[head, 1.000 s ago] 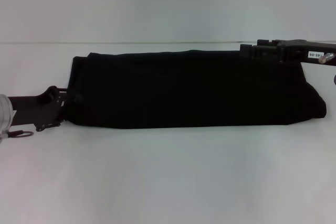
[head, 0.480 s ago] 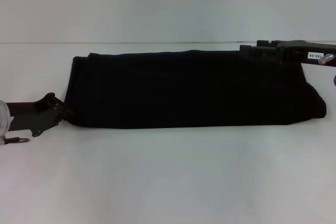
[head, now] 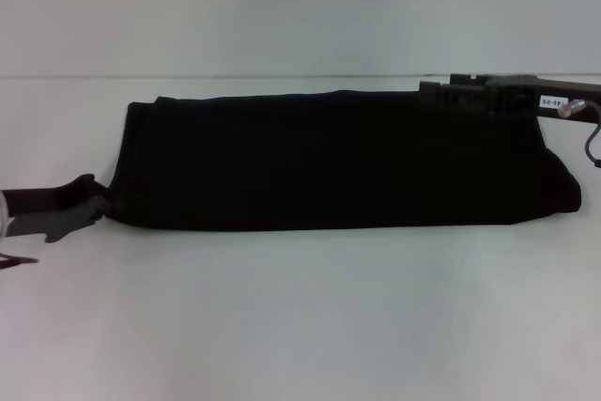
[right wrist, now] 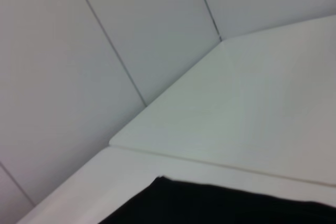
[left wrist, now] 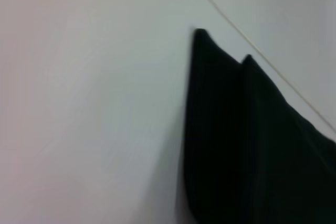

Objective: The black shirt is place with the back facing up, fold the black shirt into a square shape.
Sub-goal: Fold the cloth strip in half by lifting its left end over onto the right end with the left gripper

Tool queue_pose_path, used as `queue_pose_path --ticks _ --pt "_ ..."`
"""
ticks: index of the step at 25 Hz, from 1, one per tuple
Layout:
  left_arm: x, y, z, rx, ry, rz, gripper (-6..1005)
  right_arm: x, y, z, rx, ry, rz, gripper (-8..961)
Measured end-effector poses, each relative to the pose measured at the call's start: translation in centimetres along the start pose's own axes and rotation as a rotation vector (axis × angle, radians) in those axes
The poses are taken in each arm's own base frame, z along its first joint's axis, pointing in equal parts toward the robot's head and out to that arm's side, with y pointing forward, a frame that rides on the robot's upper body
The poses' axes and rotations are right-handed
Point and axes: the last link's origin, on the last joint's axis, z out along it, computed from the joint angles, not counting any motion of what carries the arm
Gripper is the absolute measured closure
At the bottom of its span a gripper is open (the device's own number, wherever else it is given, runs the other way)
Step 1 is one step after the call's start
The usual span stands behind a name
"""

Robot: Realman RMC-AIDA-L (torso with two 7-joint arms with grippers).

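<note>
The black shirt (head: 338, 161) lies on the white table (head: 300, 316) as a long folded band running left to right. In the left wrist view the black shirt (left wrist: 241, 145) shows two pointed corners. A strip of the black shirt (right wrist: 220, 205) shows in the right wrist view. My left gripper (head: 91, 198) sits low at the band's near-left corner, its fingers closed on the cloth. At the band's far edge on the right, my right gripper (head: 424, 94) reaches in from the right, well above the cloth.
The far table edge (head: 282, 76) meets a pale wall (head: 300, 7) just behind the shirt. Bare white table surface stretches in front of the shirt. A cable (head: 592, 143) hangs from the right arm at the right border.
My left gripper has moved slightly to the left and closed on the shirt's corner. My right gripper has slid a little to the left along the far edge. The shirt has barely moved.
</note>
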Motion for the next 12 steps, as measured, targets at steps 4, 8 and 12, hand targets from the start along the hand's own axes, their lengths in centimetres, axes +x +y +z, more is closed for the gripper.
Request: queue_pose_path --ticks 4,8,12 --pt "0.1 -1.0 -1.3 0.015 0.017 0.090 966 0.0 0.1 0.5 0.008 -0.039 0.024 118" --pt "0.2 -3.2 -3.7 0.074 0.058 0.117 964 -0.2 0.2 0.9 0.018 -0.075 0.048 118" --pt "0.5 -5.3 -7.3 0.108 0.100 0.111 961 -0.6 0.2 1.1 0.021 -0.111 0.065 118"
